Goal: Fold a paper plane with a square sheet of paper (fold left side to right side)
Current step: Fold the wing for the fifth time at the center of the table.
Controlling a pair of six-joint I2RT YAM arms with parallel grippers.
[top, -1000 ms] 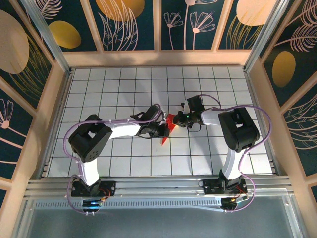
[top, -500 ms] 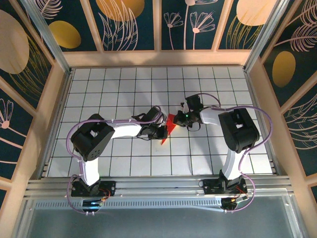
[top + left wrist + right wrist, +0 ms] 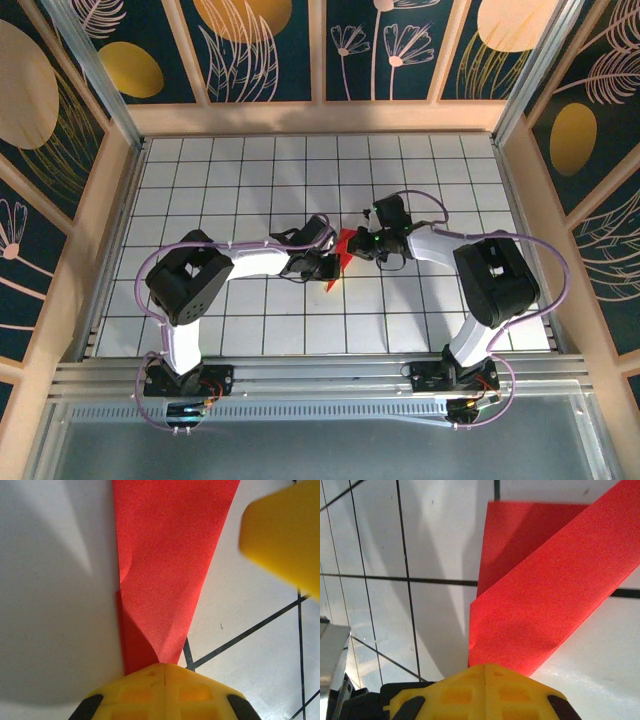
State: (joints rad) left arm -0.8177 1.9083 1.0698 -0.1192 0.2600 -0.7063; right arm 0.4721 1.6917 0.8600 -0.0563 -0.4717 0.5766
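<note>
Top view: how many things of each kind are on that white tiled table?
Robot arms: 2 (left arm, right arm)
Red paper: 1
Total: 3

Narrow, pointed, folded red paper plane (image 3: 338, 262)

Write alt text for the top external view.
Two robot arms reach inward over a white grid-tiled table and meet at a folded piece of red paper near its middle, the left tool at the paper's left edge, the right tool at its upper right. Dark panels with gold floral designs wall the table.
</note>
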